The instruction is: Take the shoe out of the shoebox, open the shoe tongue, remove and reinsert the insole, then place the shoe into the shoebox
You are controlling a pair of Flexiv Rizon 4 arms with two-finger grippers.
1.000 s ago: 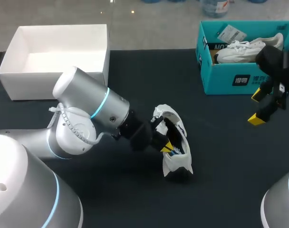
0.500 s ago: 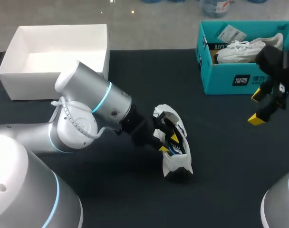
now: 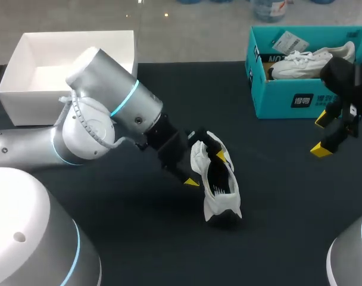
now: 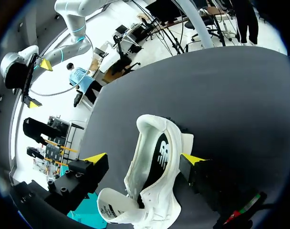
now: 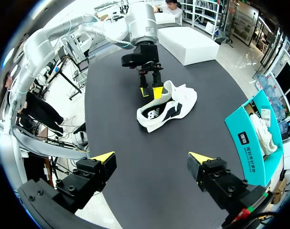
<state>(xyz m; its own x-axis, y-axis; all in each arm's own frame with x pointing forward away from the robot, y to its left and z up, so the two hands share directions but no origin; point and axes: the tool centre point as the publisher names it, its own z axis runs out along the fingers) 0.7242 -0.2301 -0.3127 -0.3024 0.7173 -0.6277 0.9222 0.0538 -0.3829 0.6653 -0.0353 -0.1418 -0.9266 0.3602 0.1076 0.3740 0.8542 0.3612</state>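
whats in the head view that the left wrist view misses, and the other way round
Only the head view shows the white box at the table's far left, and the second shoe lying in the teal shoebox. Only the left wrist view shows the person in a blue shirt. Both show the white shoe lying on the dark table between the open fingers of the left gripper.
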